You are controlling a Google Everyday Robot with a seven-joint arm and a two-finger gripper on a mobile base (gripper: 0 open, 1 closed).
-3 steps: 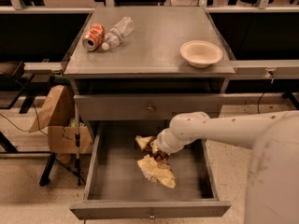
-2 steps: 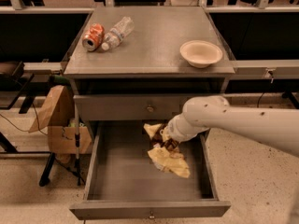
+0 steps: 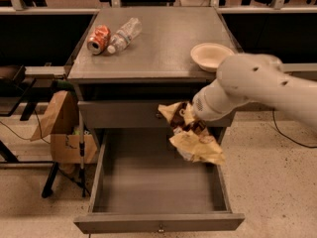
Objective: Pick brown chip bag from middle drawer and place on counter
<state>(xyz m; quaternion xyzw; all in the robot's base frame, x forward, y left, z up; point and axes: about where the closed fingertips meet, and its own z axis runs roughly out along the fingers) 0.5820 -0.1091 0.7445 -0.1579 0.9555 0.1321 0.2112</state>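
Change vs a sec back: the brown chip bag (image 3: pixel 196 146) is no longer on the floor of the middle drawer (image 3: pixel 148 182). It's in the air now, hanging in front of the upper drawer (image 3: pixel 124 114), just under the tabletop's (image 3: pixel 163 43) front edge and nearer the front-right corner. The drawer floor under it shows bare.

The end effector (image 3: pixel 188 125) is clamped on the bag's dark middle. The crumpled tan ends flop out above and below the grip, and the white wrist sits just to the bag's right, w/ the arm coming in from the right side.

What that means for you: the pick looks done and the lift is approx halfway. The bag isn't above tabletop height yet, so it needs more rise before any move inward, or it'll likely catch the front edge. The bag is limp and crinkly, so expect it to swing, and watch for slip since the hold is on the middle only.

For the drop spot:
- An orange soda can (image 3: pixel 98 38) and a clear plastic bottle (image 3: pixel 125 33) lie touching near the far-left corner.
- A shallow bowl (image 3: pixel 211 56) sits at the right edge, close to the arm.
- The centre and front-left look like the best bet, IMO.

The middle drawer is pulled fully out; no need to touch it.
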